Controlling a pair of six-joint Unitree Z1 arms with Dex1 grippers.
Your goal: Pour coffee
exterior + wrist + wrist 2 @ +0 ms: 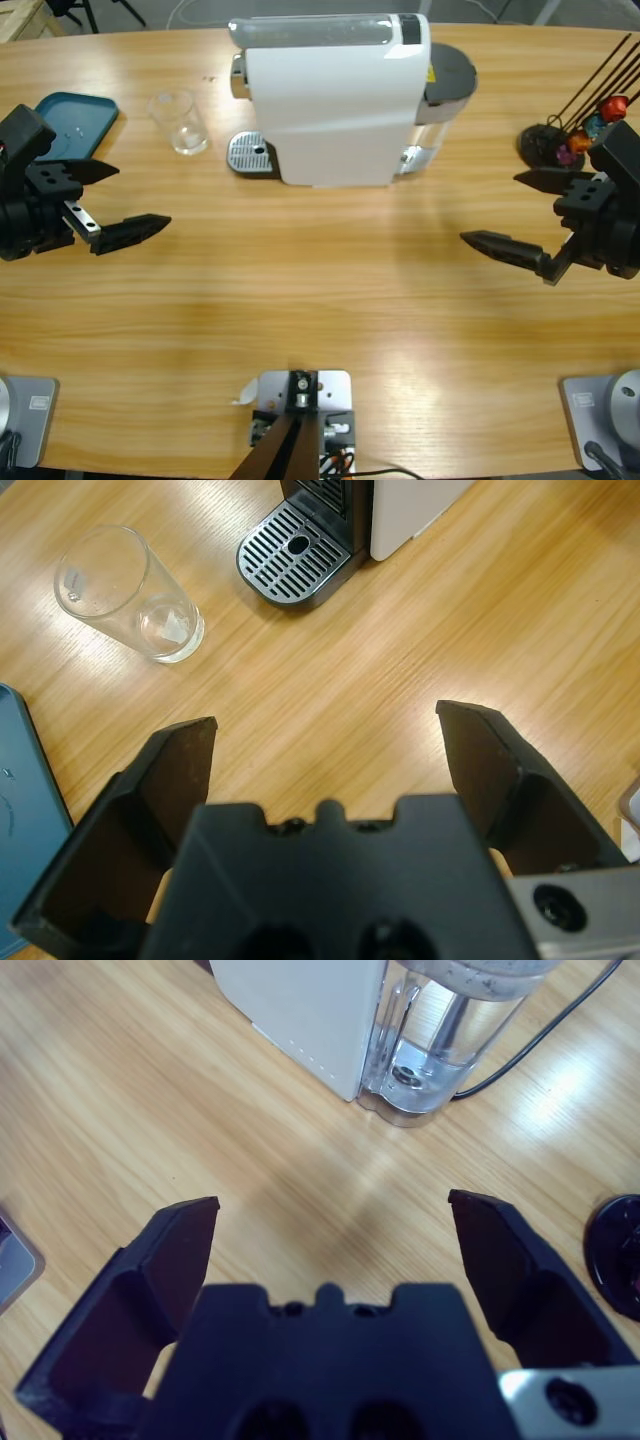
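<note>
Coffee machine (335, 100), white, sits mid-counter at the far edge; drip tray (250, 155) on its left, water tank (440, 100) on its right. Glass (180, 122) stands empty just left of the tray, not under the spout. Left gripper (120, 200) sits well left of the machine, right gripper (530, 215) well right, both spread wide & holding nothing.

Risks, my guess: glass is thin, clear & slick, so a pinch off-centre could tip or squirt it out; brewing w/ it beside the tray spills coffee on the counter (320, 320). Capsule stand (560, 140) far right could get knocked.

No readable brand or writing; a yellow sticker (432, 72) on the machine is too small to read.
</note>
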